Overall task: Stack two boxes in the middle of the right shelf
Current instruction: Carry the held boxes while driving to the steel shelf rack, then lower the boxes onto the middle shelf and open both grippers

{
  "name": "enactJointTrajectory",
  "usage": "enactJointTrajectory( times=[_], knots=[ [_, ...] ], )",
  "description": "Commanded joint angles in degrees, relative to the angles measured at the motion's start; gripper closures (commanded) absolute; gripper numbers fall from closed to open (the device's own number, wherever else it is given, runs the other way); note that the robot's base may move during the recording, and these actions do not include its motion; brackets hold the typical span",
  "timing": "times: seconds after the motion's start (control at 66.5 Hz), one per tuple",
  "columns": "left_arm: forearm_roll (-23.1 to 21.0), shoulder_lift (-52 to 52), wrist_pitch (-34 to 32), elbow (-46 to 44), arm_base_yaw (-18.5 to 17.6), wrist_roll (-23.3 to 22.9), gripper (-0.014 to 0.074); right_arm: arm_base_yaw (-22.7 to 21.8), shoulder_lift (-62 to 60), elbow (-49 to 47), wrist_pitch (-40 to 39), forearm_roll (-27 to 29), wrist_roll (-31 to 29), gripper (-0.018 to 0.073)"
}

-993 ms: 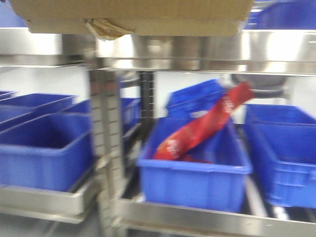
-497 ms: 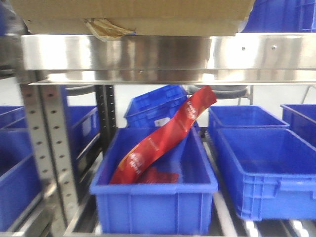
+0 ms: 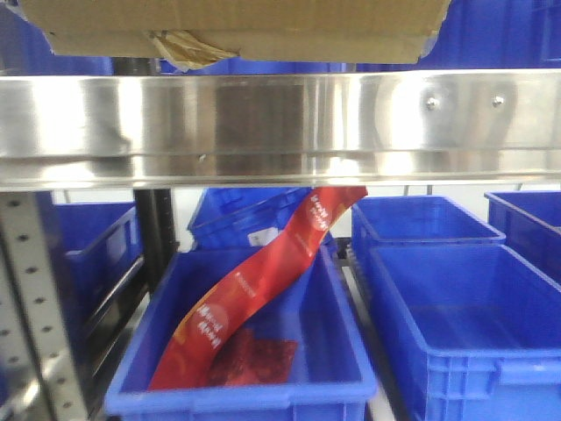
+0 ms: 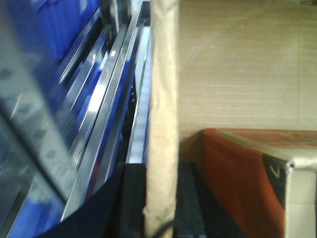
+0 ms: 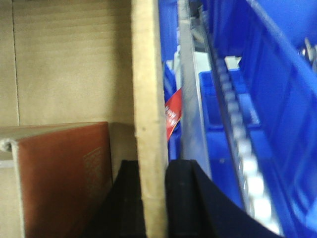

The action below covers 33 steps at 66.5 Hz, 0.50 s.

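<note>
A flat brown cardboard box (image 3: 237, 31) with a yellowish tape scrap (image 3: 184, 48) hangs at the top of the front view, just above the shiny steel lip of the right shelf middle (image 3: 280, 123). My left gripper (image 4: 161, 171) is shut on the box's left side wall (image 4: 163, 89). My right gripper (image 5: 152, 168) is shut on the opposite wall (image 5: 148, 74). Inside the held box lies a second, reddish-brown box (image 4: 237, 168) (image 5: 59, 168), close to both walls. The shelf's top surface is hidden behind the lip.
Below the shelf lip stands a blue bin (image 3: 237, 399) holding a long red packet (image 3: 263, 281). More blue bins (image 3: 456, 324) sit to the right and behind. A grey perforated post (image 3: 35, 298) rises at the lower left. Shelf rails and rollers (image 5: 237, 139) run beside the right gripper.
The view has shifted right and closer: the post slid to the left edge, the shelf lip grew wider and lower in the frame. The box stays held at the top.
</note>
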Motion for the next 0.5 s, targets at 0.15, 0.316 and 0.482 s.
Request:
enactJointTrajectory(
  times=[0.15,0.316,0.482],
  knots=[
    [2.82,-0.62,-2.15,-0.52,-0.33,-0.45,0.0707,-0.05,-0.77,-0.72,-2.11,-1.57,0.51,0.0713],
    [2.82,-0.62,-2.15,-0.52,-0.33,-0.45,0.0707,-0.05,-0.77,-0.72,-2.11,-1.57,0.51,0.0713],
    [2.82,-0.62,-2.15,-0.52,-0.33,-0.45,0.0707,-0.05,-0.77,-0.72,-2.11,-1.57,0.51,0.0713]
  ],
)
